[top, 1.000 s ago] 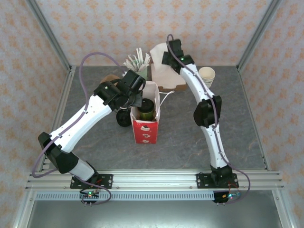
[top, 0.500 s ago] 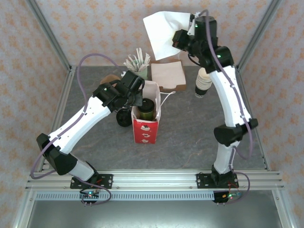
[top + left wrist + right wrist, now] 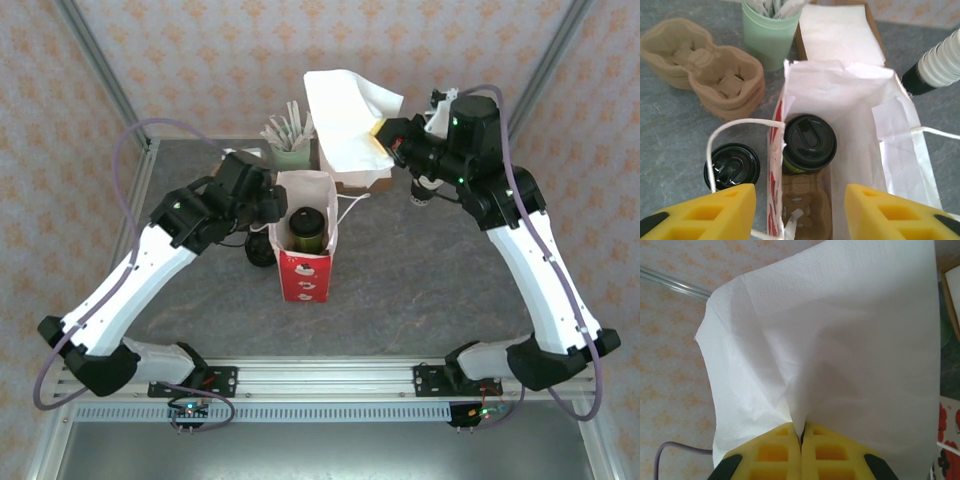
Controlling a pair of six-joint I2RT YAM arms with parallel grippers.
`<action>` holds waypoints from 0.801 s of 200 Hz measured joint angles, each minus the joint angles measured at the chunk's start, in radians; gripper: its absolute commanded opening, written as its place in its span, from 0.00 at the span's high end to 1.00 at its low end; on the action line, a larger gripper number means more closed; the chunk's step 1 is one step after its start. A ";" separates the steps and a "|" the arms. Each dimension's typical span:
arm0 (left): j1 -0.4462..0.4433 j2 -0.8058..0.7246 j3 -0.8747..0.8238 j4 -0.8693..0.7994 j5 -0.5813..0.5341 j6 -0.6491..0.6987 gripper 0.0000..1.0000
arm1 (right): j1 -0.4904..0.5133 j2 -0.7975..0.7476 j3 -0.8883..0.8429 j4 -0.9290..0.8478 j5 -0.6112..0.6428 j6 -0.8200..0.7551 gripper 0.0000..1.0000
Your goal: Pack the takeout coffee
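Observation:
The takeout coffee [image 3: 307,228] [image 3: 809,142] stands upright inside the open red bag [image 3: 303,278] [image 3: 860,115], against its left wall, black lid up. My left gripper [image 3: 268,206] [image 3: 800,202] hovers open above the bag's near left rim. One finger is outside the bag and the other is over its inside, and nothing is between them. My right gripper [image 3: 386,134] [image 3: 801,436] is raised behind the bag, shut on the middle of an edge of a white napkin [image 3: 345,108] [image 3: 830,340] that hangs spread out in the air.
A brown box of napkins [image 3: 362,182] [image 3: 840,30] sits behind the bag, with a green cup of packets [image 3: 290,152] [image 3: 771,37] to its left. Stacked cream cups [image 3: 424,187] [image 3: 941,60] stand at the back right. Left of the bag lie a loose black lid [image 3: 262,250] [image 3: 732,166] and cardboard cup carriers [image 3: 700,65].
My left gripper has opened and risen a little. The right arm lifted a napkin off the box and swung it up and forward.

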 measured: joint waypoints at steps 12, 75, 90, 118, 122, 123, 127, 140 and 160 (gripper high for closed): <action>0.010 -0.035 -0.013 -0.001 -0.003 0.000 0.44 | 0.030 -0.018 -0.025 0.029 0.001 0.027 1.00; 0.095 -0.219 -0.088 -0.026 -0.036 0.035 0.39 | 0.229 -0.045 -0.155 0.158 0.052 0.128 1.00; 0.103 -0.245 -0.104 -0.030 -0.040 0.035 0.39 | 0.264 -0.045 -0.187 0.187 0.068 0.144 1.00; 0.106 -0.256 -0.127 -0.036 -0.040 0.035 0.39 | 0.297 -0.041 -0.224 0.214 0.098 0.166 1.00; 0.106 -0.256 -0.130 -0.036 -0.040 0.035 0.39 | 0.300 -0.039 -0.228 0.219 0.104 0.169 1.00; 0.106 -0.256 -0.132 -0.037 -0.040 0.035 0.39 | 0.301 -0.039 -0.229 0.220 0.105 0.170 1.00; 0.106 -0.256 -0.134 -0.038 -0.040 0.035 0.39 | 0.305 -0.037 -0.232 0.225 0.111 0.170 1.00; 0.106 -0.256 -0.140 -0.039 -0.040 0.036 0.39 | 0.317 -0.027 -0.245 0.240 0.127 0.176 1.00; 0.106 -0.256 -0.142 -0.039 -0.040 0.039 0.38 | 0.327 -0.008 -0.275 0.259 0.144 0.180 1.00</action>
